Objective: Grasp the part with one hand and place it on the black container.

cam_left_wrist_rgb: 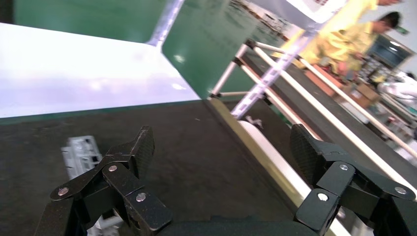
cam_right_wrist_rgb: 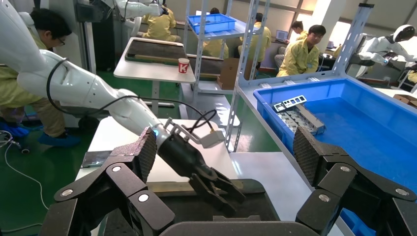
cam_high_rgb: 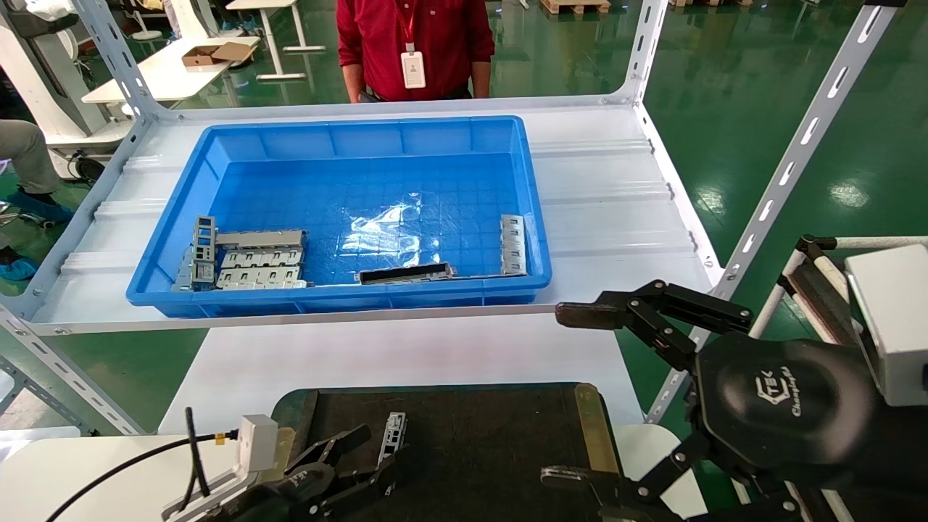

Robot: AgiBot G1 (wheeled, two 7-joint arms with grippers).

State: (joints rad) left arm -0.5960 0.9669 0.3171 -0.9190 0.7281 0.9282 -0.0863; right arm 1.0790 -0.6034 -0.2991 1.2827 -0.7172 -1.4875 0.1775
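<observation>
A slim silver-grey part (cam_high_rgb: 395, 428) lies flat on the black container (cam_high_rgb: 478, 442), near its left end. My left gripper (cam_high_rgb: 370, 455) hangs low over the container, open and empty. In the left wrist view the part (cam_left_wrist_rgb: 81, 153) lies just outside one finger (cam_left_wrist_rgb: 142, 146), not between the jaws of the left gripper (cam_left_wrist_rgb: 223, 147). My right gripper (cam_high_rgb: 573, 397) is wide open and empty, above the container's right end. In the right wrist view the right gripper (cam_right_wrist_rgb: 226, 150) looks at the left gripper (cam_right_wrist_rgb: 216, 189) over the container (cam_right_wrist_rgb: 260, 194).
A deep blue bin (cam_high_rgb: 217, 138) stands on the white shelf behind, holding a similar bracket (cam_high_rgb: 512, 245), a long bar with a dark slot (cam_high_rgb: 406, 273) and wider grey pieces (cam_high_rgb: 254, 264). Slanted shelf posts (cam_high_rgb: 797, 156) stand at the right. A person in red (cam_high_rgb: 413, 43) stands beyond.
</observation>
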